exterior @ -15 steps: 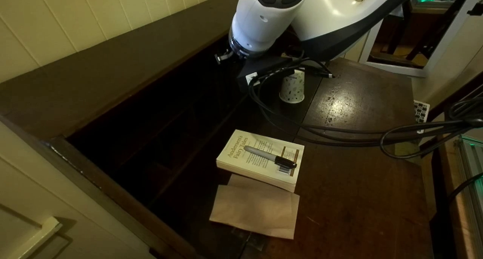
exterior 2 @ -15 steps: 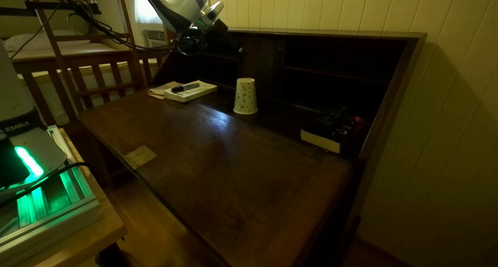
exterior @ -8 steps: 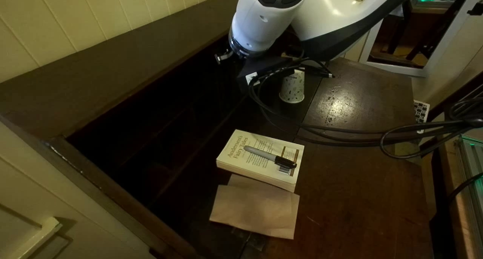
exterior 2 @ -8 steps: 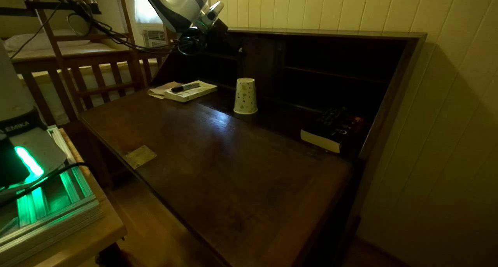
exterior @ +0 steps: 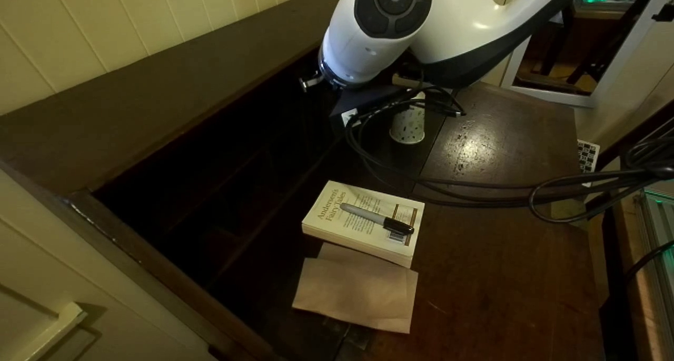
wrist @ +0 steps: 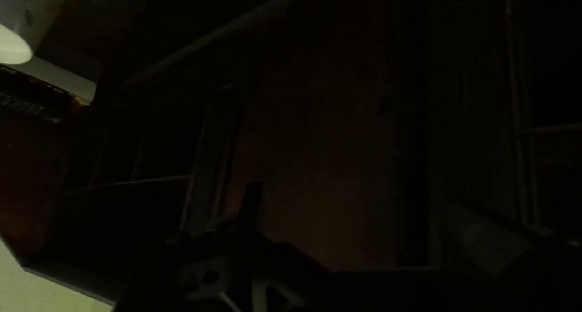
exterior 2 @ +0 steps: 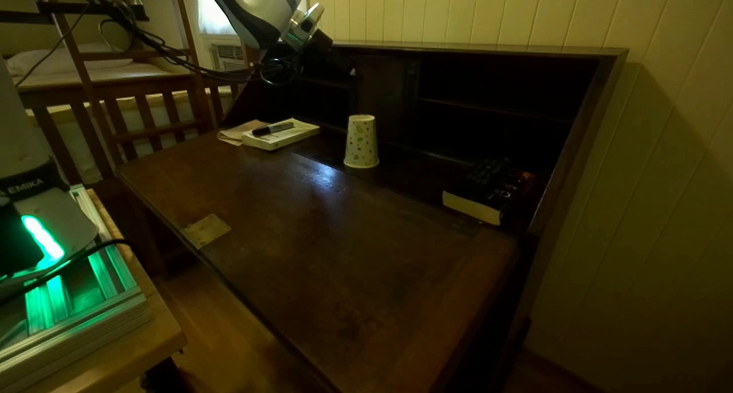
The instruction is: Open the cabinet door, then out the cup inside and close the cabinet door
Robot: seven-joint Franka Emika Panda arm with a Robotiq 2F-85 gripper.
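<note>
One cup (exterior 2: 361, 142), narrow end up on the tabletop (exterior 2: 320, 255), long axis upright, lower than the tool (wrist: 348, 189); jaws wide, nothing held, facing what's likely the cabinet door (wrist: 313, 125).

The white arm (exterior: 468, 21) comes in from the far right in an exterior view, sloping down to the left, black along its underside. Past a rounded bend, the wrist (exterior: 350, 53) tips over to the left and downward, its dark button pad (exterior: 394, 6) turned upward. A small metal bracket (exterior: 310, 81) juts left from the wrist's lower end. Below that I can barely make out the end effector (wrist: 350, 198) for shadow, but in the wrist view its jaws stand wide apart, one dark finger (wrist: 251, 207) at left, the other at right. The base (exterior 2: 54, 204) sits at near left in an exterior view, its green light (exterior 2: 43, 241) glowing.
</note>
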